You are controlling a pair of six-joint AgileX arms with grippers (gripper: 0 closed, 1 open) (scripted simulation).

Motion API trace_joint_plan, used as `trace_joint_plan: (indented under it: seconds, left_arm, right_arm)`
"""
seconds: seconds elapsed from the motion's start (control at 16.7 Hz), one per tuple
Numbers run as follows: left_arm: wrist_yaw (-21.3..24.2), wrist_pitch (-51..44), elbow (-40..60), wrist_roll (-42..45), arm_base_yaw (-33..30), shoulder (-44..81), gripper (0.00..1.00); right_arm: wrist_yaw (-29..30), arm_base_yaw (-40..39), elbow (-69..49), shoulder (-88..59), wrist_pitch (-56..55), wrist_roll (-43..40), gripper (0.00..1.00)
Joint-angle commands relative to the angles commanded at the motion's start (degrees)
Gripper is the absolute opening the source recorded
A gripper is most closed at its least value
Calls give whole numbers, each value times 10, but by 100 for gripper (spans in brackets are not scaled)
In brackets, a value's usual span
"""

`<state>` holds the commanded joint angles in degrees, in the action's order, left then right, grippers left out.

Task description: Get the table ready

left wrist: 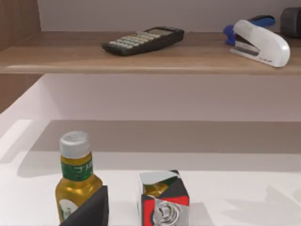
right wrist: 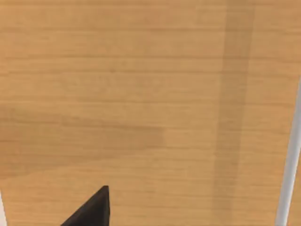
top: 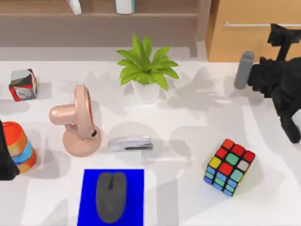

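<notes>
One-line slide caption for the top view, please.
White table with mouse on blue mat, stapler, pink fan, potted plant and colour cube.

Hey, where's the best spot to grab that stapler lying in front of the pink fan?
Judging from the top view, grip the stapler across its narrow width, near mid-length, coming straight down. It lies flat and long on the table, with open space either side for the claw's fingers.

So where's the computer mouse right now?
In the top view, the mouse lies on the blue mat at the table's near edge, left of centre, below the stapler.
</notes>
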<state>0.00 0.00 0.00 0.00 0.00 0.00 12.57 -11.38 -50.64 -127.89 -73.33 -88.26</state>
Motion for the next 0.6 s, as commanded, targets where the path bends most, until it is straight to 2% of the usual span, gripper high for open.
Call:
trace_joint_plan:
  seconds: [0.3,0.6]
  left_arm:
    - [0,0,0,0,0,0,100]
    - [0,0,0,0,0,0,100]
  right_arm:
    - [8,-13,-5,7,-1,17,100]
    - [62,-121,-43,51,12,153,100]
